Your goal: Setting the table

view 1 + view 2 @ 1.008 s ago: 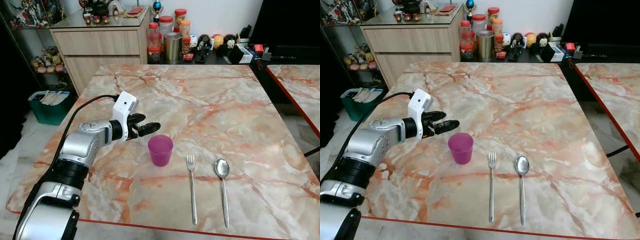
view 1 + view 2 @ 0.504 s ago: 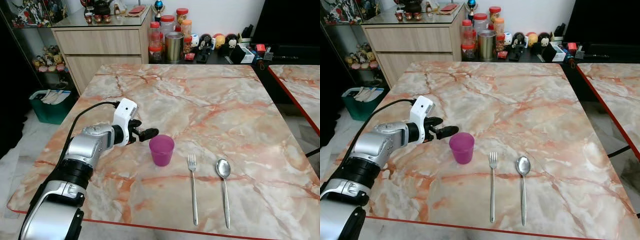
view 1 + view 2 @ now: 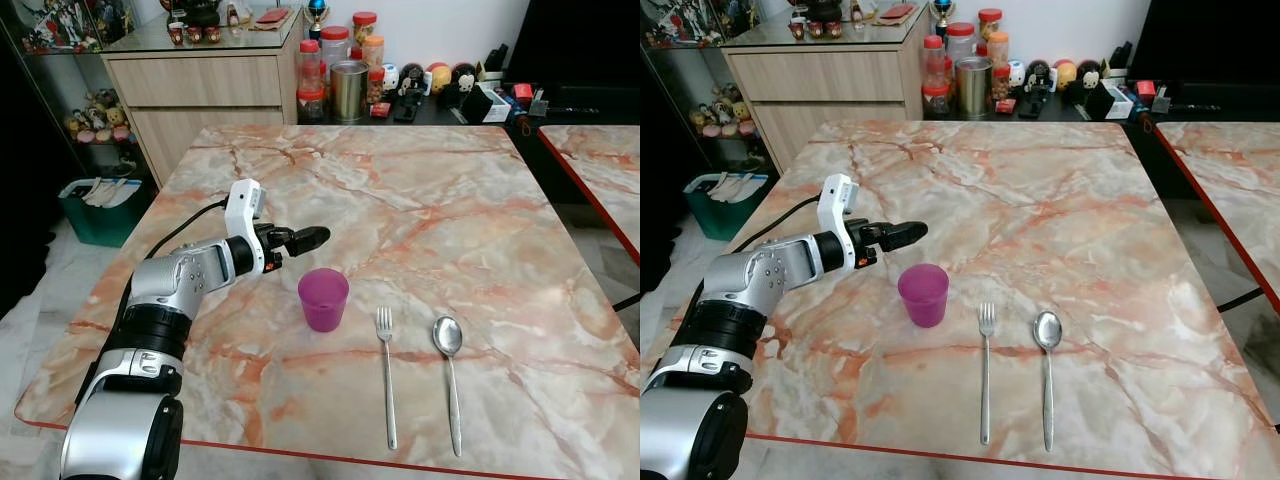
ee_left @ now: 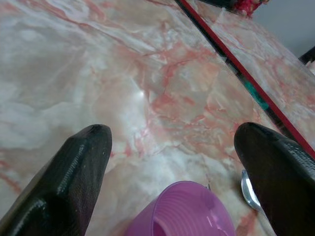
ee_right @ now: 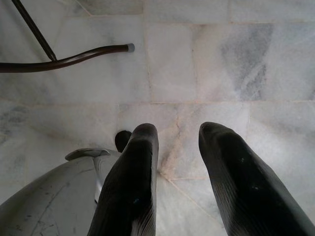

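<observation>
Purple ribbed cup (image 3: pixel 323 299) upright, left claw (image 3: pixel 300 240) apart.

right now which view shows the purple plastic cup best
The left eye view: the whole purple plastic cup stands upright on the marble table, left of the fork. The right eye view shows the same. The left wrist view catches just its rim between the open left claw fingers.

marble table (image 3: pixel 420 210) red-edged; wooden cabinet (image 3: pixel 200 95) set beyond far left corner; green bin (image 3: pixel 98 210) on pale floor (image 5: pixel 197 59).
</observation>
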